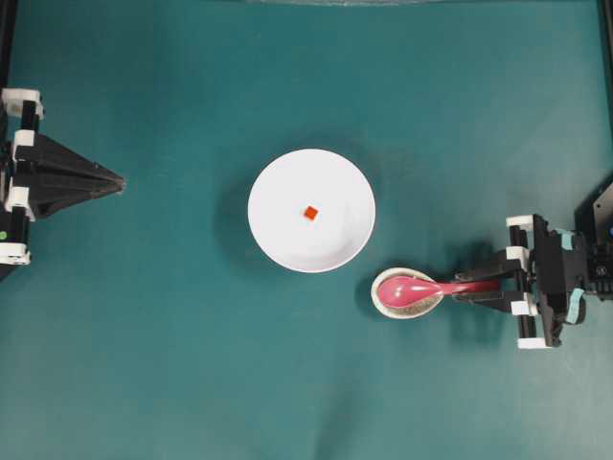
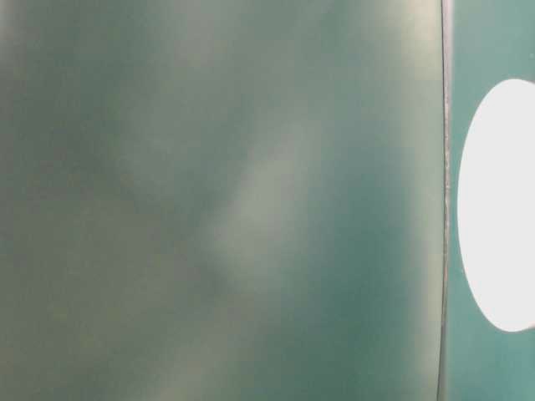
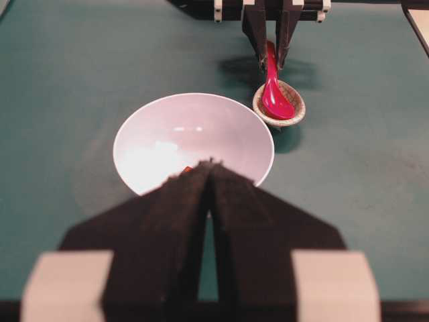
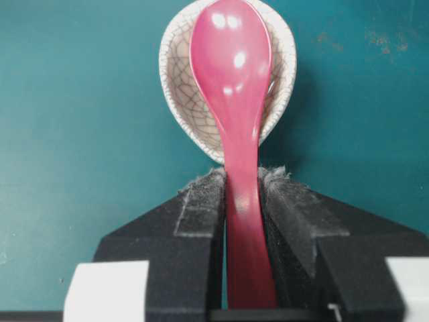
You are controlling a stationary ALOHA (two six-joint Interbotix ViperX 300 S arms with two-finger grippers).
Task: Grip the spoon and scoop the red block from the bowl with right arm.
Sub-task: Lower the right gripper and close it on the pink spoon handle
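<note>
Pink-red plastic fills the gap between the pads of the right gripper (image 4: 242, 194): the handle of the spoon (image 4: 234, 100) runs straight between them, and in the right wrist view both pads look pressed against its sides, so the gripper reads as closed on the handle. I judge the first step, taking hold of the spoon, to be done or all but done.

Just ahead of the fingertips, the spoon's deep oval end lies in the small speckled dish (image 4: 175, 87), which sits on the teal counter (image 4: 74, 154). Nothing shows the spoon lifted out of that dish yet.

Farther out from the gripper, and off to one side, stands the white bowl (image 1: 278, 230), near the dish but not touching it in the overhead view. The red block (image 1: 310, 212) lies on the bowl's floor, close to its middle, well apart from the spoon. So the scooping itself is all still to come, as I judge it: lifting the spoon clear of the dish, carrying it over the bowl's rim, and working its end under the block.

Farthest off, across the bowl, the left gripper (image 1: 117, 180) hangs with its tips together, holding nothing.
</note>
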